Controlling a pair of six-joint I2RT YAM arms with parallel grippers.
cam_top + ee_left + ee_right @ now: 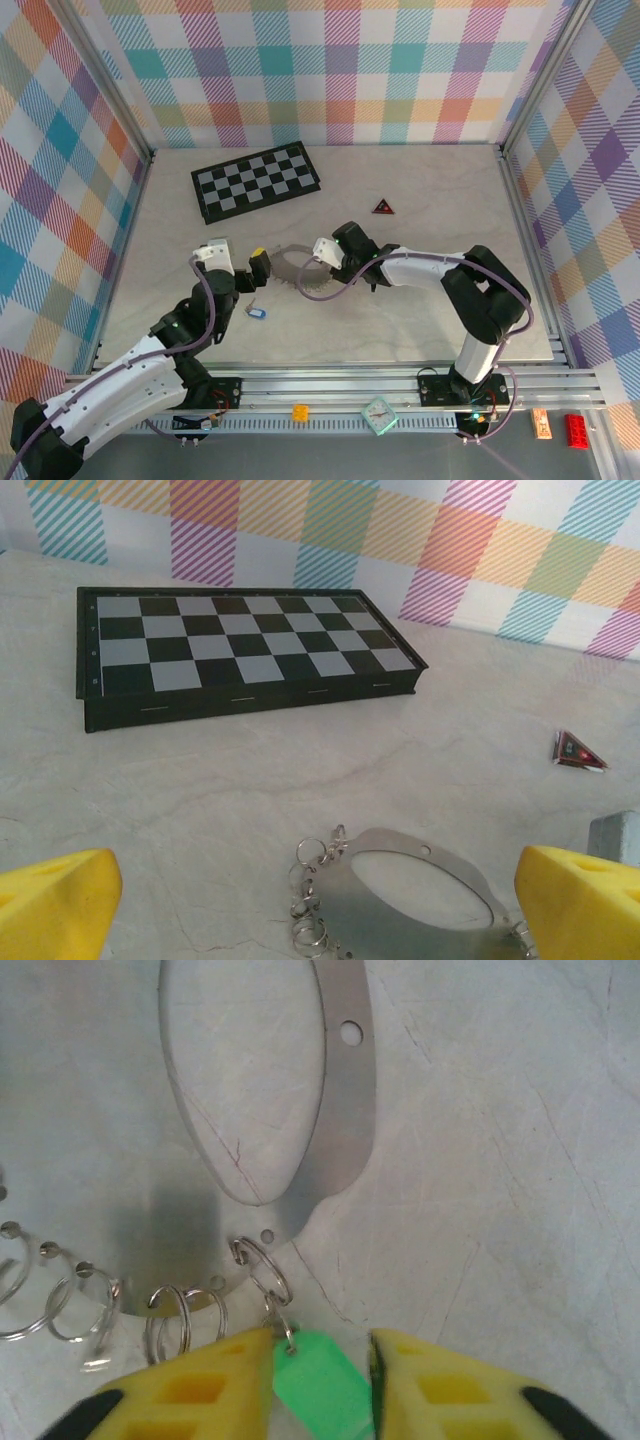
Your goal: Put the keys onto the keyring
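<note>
Lying nearest on the pale marbled table point(420, 190), blue key point(254, 312) near the left gripper point(320, 905), fingers spread wide; green key point(320, 1392) hooked on the keyring point(348, 1090), sitting between the fingers of the right gripper point(320, 1348), can't tell if pinched; checkerboard point(257, 180), then plaid walls point(330, 70) behind.

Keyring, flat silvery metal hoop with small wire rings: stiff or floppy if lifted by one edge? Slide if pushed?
The flat silvery metal hoop looks like rigid sheet, so it likely lifts as one piece. Its small wire rings hang loose and would probably swing. Lying flat on the tabletop, it probably slides rather than tips.
</note>
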